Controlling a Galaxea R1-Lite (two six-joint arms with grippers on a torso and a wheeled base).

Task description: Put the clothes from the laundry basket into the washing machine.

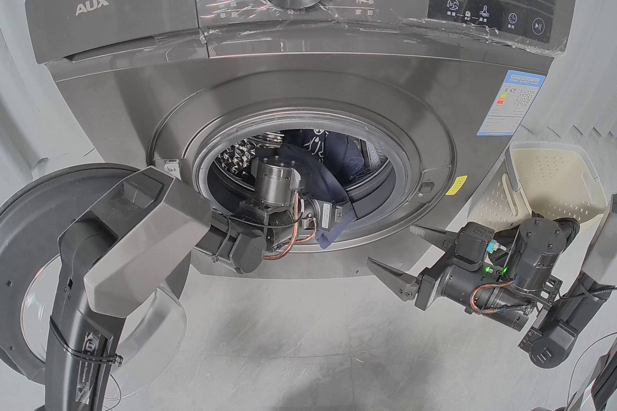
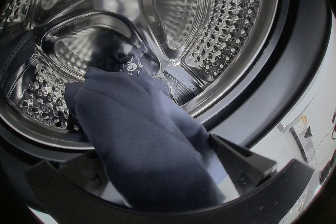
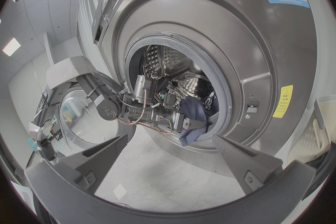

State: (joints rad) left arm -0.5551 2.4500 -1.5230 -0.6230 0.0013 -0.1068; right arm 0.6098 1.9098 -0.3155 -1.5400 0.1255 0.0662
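Front-loader washing machine with its door swung wide open, out at about 8 o'clock from the porthole. The left arm is stuck into the opening, and its left end effector sits right at the rim, roughly 6 o'clock on the porthole. From the left wrist view the fingers look spread apart, not pinched, with a navy garment draped over and between them. That garment runs from inside the drum out over the door seal and hangs down past the lip at about 5 to 6 o'clock. Deeper in the drum there's another dark piece with white print, up around 1 o'clock in the opening.

The right end effector hangs outside the machine, at about 4 o'clock from the porthole, with its fingers wide apart, holding nothing and pointing back toward the opening. The cream laundry basket sits just beside the machine, at 3 o'clock, behind the right arm.
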